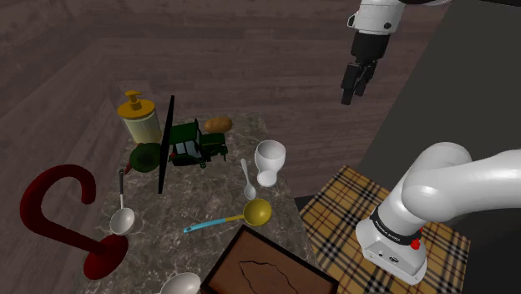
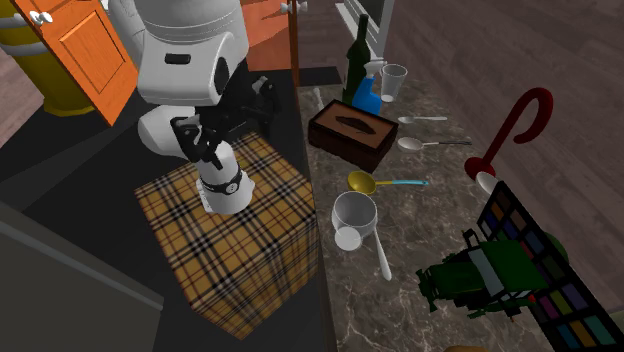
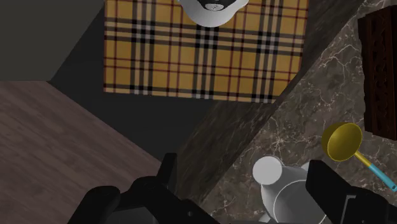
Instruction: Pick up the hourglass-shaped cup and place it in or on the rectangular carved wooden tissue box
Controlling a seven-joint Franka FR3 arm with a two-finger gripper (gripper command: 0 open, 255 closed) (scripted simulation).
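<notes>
The hourglass-shaped cup [image 1: 270, 161] is white and stands upright on the marble tabletop near the edge facing the stand; it also shows in the second exterior view [image 2: 353, 218]. The dark carved wooden tissue box [image 1: 265, 271] sits at the shoulder view's bottom edge, past a yellow scoop [image 1: 257, 212]. My gripper [image 1: 351, 88] hangs high above the table's edge, well clear of the cup, fingers apart and empty. In the wrist view the gripper [image 3: 248, 186] is open, and the cup [image 3: 287, 192] lies far below, nearer one finger, with the tissue box [image 3: 382, 70] beyond the scoop [image 3: 342, 141].
On the table are a yellow-capped soap dispenser [image 1: 139, 117], a green toy tractor [image 1: 199, 144], a black upright panel [image 1: 165, 142], spoons [image 1: 247, 177], and a dark red cane [image 1: 58, 209]. A bottle [image 2: 358, 50] and a glass [image 2: 393, 82] stand behind the box. The plaid stand [image 1: 359, 217] adjoins the table.
</notes>
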